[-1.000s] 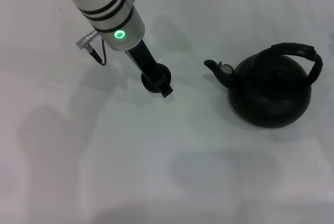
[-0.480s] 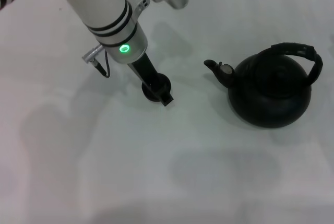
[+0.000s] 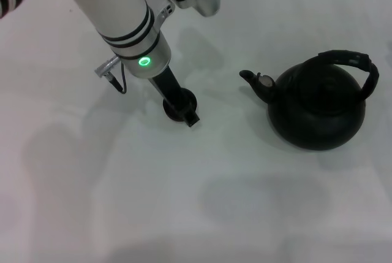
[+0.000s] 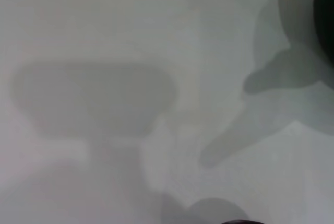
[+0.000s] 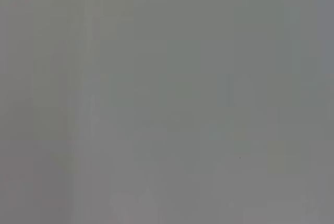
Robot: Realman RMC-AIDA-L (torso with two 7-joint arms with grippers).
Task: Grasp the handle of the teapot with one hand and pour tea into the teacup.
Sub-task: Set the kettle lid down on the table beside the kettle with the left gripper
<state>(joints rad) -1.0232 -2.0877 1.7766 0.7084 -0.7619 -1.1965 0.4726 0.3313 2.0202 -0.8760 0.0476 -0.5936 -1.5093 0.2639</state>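
The teapot (image 3: 317,106) is round and matte black. It stands on the white table at the right, with its short spout (image 3: 251,79) pointing left. Its thick black arched handle (image 3: 352,60) spans the top. The tiny dark teacup (image 3: 174,106) is at centre left, well left of the spout. My left gripper (image 3: 184,108) reaches down from the upper left, and its black fingers are closed on the teacup's rim. A dark curved edge of the teapot (image 4: 329,25) shows in the left wrist view. My right gripper is out of view.
The white table (image 3: 202,202) stretches bare across the front and between the teacup and the teapot. My left forearm (image 3: 122,18), with a green light, crosses the upper left. The right wrist view shows only plain grey.
My left gripper has moved slightly nearer and to the left, and the teacup has moved with it. The teapot has not moved.
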